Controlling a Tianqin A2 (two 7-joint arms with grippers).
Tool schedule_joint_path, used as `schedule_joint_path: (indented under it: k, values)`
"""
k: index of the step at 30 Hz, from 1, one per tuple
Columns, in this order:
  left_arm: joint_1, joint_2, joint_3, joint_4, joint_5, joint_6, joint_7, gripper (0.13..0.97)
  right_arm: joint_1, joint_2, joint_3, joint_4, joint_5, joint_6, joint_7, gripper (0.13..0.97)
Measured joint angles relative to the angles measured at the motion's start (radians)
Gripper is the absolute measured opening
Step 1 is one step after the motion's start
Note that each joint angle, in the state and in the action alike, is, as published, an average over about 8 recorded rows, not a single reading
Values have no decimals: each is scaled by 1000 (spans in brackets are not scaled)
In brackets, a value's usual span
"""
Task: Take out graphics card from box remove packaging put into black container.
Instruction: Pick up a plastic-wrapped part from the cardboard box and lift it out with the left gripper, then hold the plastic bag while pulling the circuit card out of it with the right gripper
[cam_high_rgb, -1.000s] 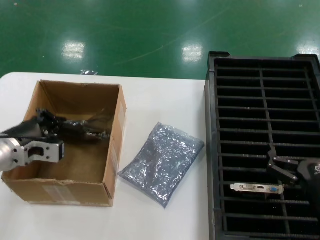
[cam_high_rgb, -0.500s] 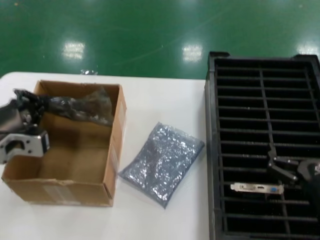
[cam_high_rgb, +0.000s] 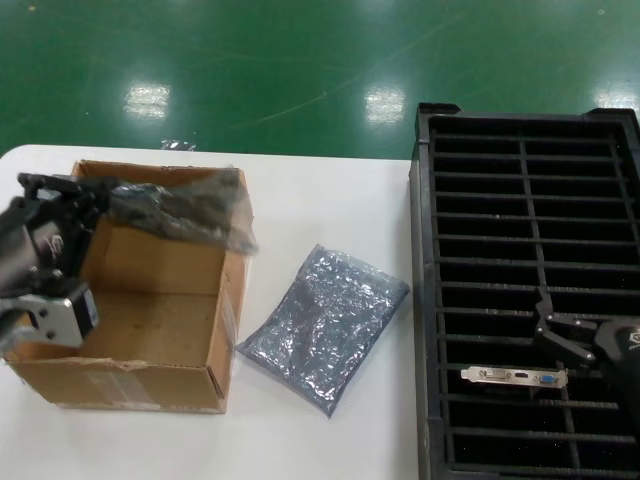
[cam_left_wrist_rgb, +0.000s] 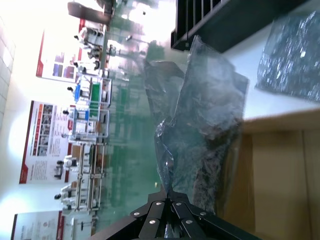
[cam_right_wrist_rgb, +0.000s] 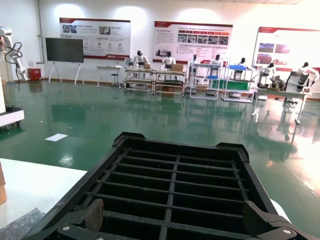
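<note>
The bagged graphics card (cam_high_rgb: 180, 212) hangs above the box (cam_high_rgb: 140, 330), its long axis roughly level, running from the left gripper (cam_high_rgb: 70, 195) toward the box's right wall. The claw is pinched on one end of the bag only, so the card could slide inside the slick plastic, droop, or catch the cardboard edge on the way out. An empty bag (cam_high_rgb: 325, 325) lies on the table between box and black container (cam_high_rgb: 525, 130). The right gripper (cam_right_wrist_rgb: 175, 220) rests over the container with its claw wide, near a card (cam_high_rgb: 515, 377) already slotted.
</note>
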Motion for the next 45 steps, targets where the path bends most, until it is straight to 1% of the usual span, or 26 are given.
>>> schedule_joint_path:
  k: [3, 6, 28, 32, 36, 41, 45]
  values:
    - [22, 5, -6, -27, -7, 4, -4, 139, 0, 0, 0, 0, 0, 0, 0, 966]
    - [31, 8, -7, -39, -10, 5, -6, 139, 0, 0, 0, 0, 0, 0, 0, 966]
    - [33, 9, -8, -41, -11, 5, -6, 139, 1, 1, 1, 6, 8, -12, 3, 966]
    - [33, 9, -8, -41, -11, 5, -6, 139, -3, -7, 12, 32, 31, -60, -4, 966]
    - [33, 9, -8, -41, -11, 5, -6, 139, -11, -14, 14, 85, 68, -136, -6, 966]
    - [33, 9, -8, -41, -11, 5, -6, 139, -23, -2, -17, 157, 105, -228, 5, 948]
    - [33, 9, -8, -41, -11, 5, -6, 139, -26, 5, -46, 185, 124, -292, -2, 930]
